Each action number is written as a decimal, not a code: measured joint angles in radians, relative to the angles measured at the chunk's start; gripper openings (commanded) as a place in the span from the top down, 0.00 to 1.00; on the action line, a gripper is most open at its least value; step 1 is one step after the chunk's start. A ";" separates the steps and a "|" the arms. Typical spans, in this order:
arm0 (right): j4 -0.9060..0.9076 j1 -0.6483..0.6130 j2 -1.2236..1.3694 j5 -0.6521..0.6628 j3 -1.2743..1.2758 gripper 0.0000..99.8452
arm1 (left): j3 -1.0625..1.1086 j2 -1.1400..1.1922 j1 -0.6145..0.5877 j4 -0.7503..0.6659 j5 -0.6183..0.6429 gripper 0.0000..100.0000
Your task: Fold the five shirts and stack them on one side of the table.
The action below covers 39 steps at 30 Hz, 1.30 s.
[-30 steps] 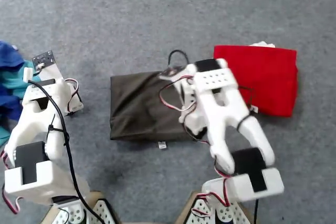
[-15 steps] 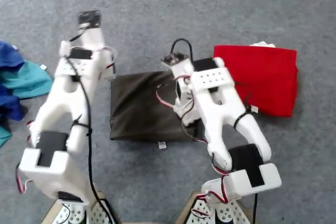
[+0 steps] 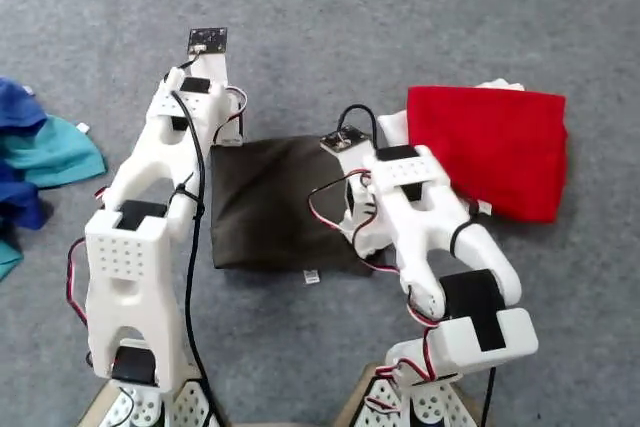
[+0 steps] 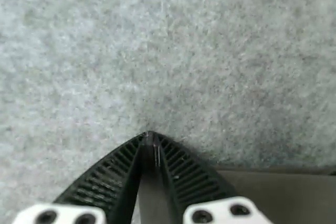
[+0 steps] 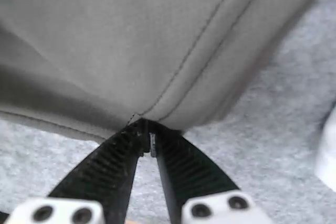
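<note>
A dark brown folded shirt (image 3: 275,202) lies flat in the middle of the grey felt table. To its right lies a folded red shirt (image 3: 490,147) on top of something white. My left gripper (image 3: 217,137) is at the dark shirt's far left corner. In the left wrist view the left gripper (image 4: 149,137) is shut with nothing in it, its tips over bare felt just off the shirt's corner (image 4: 273,192). My right gripper (image 3: 352,185) is at the dark shirt's right edge. In the right wrist view the right gripper (image 5: 150,132) is shut on the shirt's folded hem (image 5: 173,51).
A loose pile of blue and teal shirts (image 3: 35,152) lies at the table's left edge. White cloth (image 3: 393,127) peeks out beside the red shirt. Bare felt (image 3: 330,37) stretches along the far side and at the front right.
My left arm swung from beside the blue and teal pile to the dark shirt's far left corner. The right arm shifted slightly along the shirt's right edge.
</note>
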 measured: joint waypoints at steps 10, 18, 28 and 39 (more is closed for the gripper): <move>0.253 0.018 -0.104 0.025 -0.157 0.99 | -0.035 -0.008 -0.003 0.044 -0.002 0.97; 0.204 0.017 -0.278 0.025 -0.296 0.99 | -0.084 -0.163 -0.006 0.213 -0.005 0.97; 0.244 0.017 -0.262 0.025 -0.519 0.99 | 0.043 -0.157 -0.006 0.112 -0.078 0.97; 0.155 -0.017 -0.189 0.025 -0.404 0.98 | 0.040 -0.040 -0.006 0.035 -0.080 0.97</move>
